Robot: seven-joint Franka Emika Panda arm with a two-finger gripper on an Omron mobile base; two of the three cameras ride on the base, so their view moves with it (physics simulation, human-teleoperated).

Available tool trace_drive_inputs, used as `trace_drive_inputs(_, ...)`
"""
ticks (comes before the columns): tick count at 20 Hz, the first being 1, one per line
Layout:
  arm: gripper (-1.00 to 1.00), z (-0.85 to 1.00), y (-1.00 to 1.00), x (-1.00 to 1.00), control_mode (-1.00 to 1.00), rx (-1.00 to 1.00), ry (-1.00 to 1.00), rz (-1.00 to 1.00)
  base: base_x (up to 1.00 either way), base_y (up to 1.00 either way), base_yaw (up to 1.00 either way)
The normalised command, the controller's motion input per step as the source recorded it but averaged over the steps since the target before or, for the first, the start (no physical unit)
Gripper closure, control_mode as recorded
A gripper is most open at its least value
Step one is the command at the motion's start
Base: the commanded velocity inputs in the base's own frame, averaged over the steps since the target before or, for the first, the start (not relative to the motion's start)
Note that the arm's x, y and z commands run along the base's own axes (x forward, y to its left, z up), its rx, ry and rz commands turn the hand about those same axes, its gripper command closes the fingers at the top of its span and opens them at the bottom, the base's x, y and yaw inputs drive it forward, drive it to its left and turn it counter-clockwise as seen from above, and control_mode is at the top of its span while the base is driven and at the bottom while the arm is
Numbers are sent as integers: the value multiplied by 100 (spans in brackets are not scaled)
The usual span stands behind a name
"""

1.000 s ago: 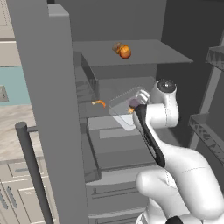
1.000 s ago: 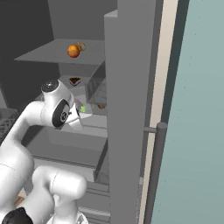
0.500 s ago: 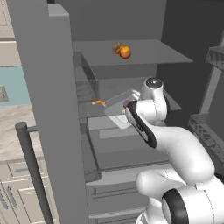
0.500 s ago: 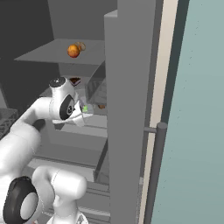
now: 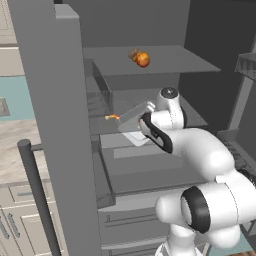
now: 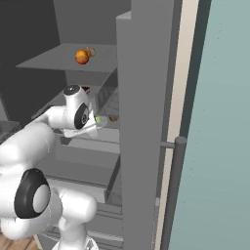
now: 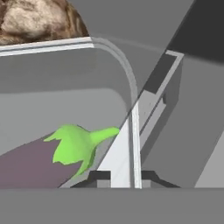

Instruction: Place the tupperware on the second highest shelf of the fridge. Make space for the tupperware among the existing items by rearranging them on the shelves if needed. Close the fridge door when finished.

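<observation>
The open fridge (image 5: 150,30) stands in a simulated kitchen, its grey cavity dark at the back, with beige cabinets (image 5: 12,220) and a pale counter (image 5: 15,150) at nine o'clock in the left base view and a teal wall (image 6: 219,122) at three o'clock in the right base view. Inside it, the tupperware (image 5: 131,117) is tilted, held at one edge by the gripper (image 7: 121,177) just over the second highest shelf (image 5: 192,114); in the left base view it sits at the centre, with an orange shrimp (image 5: 113,117) lying on the shelf just past its nine o'clock end. The hand view shows the tray's rim running between the two finger tips, so the fingers are pinched on the wall of the tupperware, and inside lies a purple eggplant (image 7: 30,168) with a bright green stem (image 7: 78,142). At eleven o'clock in that view a brown, mottled round food (image 7: 39,19) lies just beyond the tray's far rim. On the topmost shelf (image 5: 170,60), at twelve o'clock from the tray, rests an orange and brown round food (image 5: 141,58). The open left door (image 5: 55,125) with its dark bar handle (image 5: 37,200) fills nine o'clock; the right door (image 6: 144,122) and its handle (image 6: 171,195) stand at three o'clock from the arm (image 6: 29,146) in the right base view.
</observation>
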Motion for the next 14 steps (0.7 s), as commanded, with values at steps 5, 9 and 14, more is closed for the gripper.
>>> trace_drive_inputs(5,100,-4,14,44,-100,0,2,0,0,0,0)
trace_drive_inputs(9,100,-4,33,49,-100,0,0,0,0,0,0)
trace_drive_inputs(14,100,-2,12,54,-100,0,-2,0,0,0,0)
